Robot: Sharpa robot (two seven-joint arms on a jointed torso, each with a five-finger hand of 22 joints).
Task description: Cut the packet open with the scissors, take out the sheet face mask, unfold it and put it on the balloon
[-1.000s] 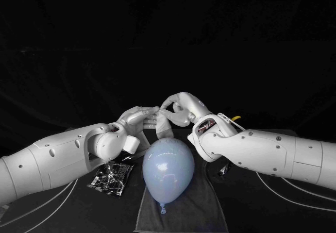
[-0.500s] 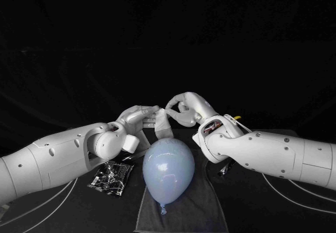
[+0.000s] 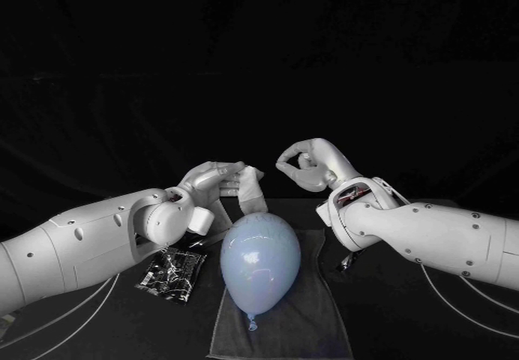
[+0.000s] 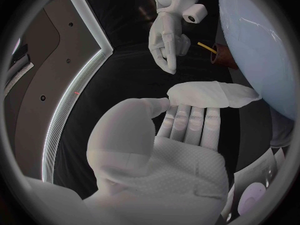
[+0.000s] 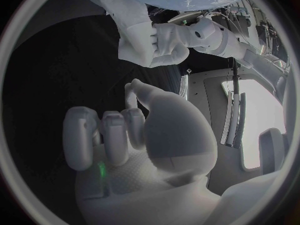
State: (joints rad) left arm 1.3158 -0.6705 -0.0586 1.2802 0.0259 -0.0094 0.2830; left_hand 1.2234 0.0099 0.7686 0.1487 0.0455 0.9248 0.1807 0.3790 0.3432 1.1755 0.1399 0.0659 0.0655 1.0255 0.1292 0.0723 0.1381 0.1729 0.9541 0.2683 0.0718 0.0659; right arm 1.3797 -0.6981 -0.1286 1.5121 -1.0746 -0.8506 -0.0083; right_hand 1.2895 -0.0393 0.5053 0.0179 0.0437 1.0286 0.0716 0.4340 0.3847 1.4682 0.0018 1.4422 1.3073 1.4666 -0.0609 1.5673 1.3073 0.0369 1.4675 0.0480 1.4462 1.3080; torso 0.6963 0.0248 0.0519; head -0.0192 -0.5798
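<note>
Left hand (image 3: 214, 180) pinches one mask (image 3: 253, 196) over one balloon (image 3: 259, 259), one packet (image 3: 171, 274) nearby; right hand (image 3: 310, 166) fingers (image 3: 292, 159) curl, apparently empty.

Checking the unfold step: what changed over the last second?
The right hand let go of the mask and pulled away to the robot's right, fingers curled on nothing. The left hand still holds the mask by the balloon's far end; balloon and packet unmoved.
</note>
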